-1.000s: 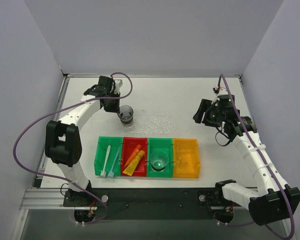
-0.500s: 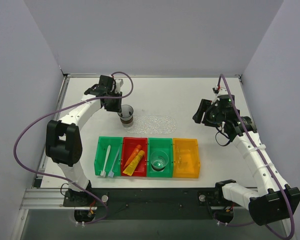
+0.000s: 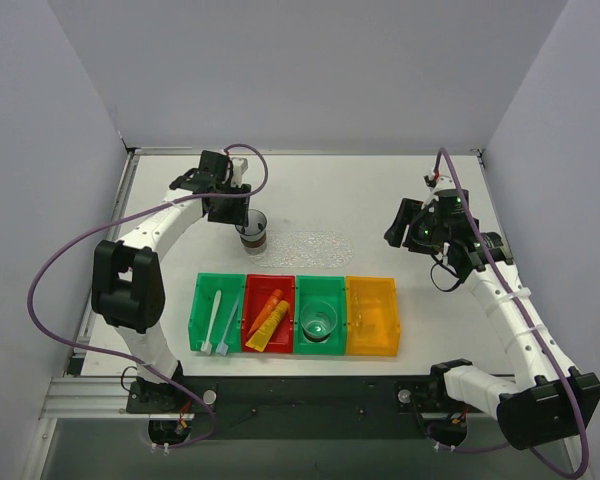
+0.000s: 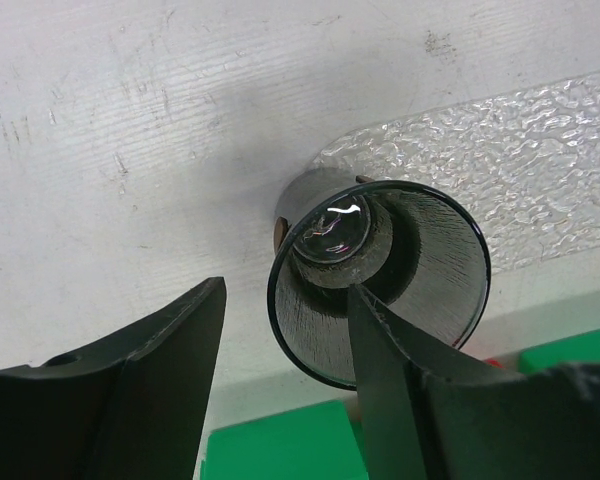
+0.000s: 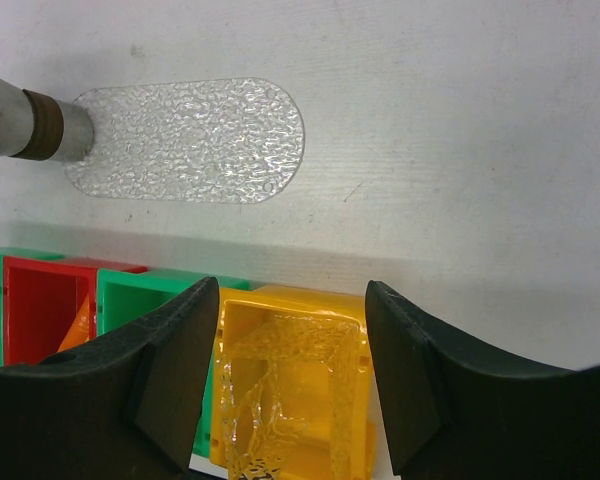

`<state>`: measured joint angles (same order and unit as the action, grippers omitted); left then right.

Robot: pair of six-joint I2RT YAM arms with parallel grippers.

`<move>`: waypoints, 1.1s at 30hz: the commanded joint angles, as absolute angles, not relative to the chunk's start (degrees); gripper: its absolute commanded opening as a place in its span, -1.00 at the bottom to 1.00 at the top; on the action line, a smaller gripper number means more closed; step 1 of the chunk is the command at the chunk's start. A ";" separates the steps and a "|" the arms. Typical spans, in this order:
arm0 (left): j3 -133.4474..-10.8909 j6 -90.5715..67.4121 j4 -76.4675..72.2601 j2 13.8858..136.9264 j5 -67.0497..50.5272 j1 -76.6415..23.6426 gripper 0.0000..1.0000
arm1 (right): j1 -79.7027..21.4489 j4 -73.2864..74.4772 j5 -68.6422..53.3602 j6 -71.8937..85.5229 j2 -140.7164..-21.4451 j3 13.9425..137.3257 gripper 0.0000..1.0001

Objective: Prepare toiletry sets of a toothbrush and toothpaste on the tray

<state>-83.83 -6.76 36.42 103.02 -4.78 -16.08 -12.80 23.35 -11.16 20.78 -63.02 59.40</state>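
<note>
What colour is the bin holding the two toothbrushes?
Green. It is the leftmost bin in the row, and it shows best in the top external view.

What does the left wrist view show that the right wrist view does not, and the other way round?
Only the left wrist view: the inside of the clear cup, seen from above, partly behind one left finger. Only the right wrist view: the orange bin and the free rounded end of the tray. Both: the clear cup standing at the other end of the tray.

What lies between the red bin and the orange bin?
A green bin with a clear cup inside it; the top view shows this.
</note>
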 commanded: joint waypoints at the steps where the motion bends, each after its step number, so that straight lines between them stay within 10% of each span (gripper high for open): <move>1: -86.66 -5.98 35.68 100.99 -4.57 -16.61 0.26 | -12.66 22.06 -12.13 20.22 -63.20 61.44 0.11; 33: -86.13 -12.39 37.26 83.15 0.78 -20.56 0.44 | -25.75 28.48 -8.17 20.74 -60.82 57.23 -0.19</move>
<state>-83.83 -10.22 36.82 85.82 -1.15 -18.70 -24.32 26.20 -9.50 19.46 -62.46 58.94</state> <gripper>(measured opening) 0.720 0.420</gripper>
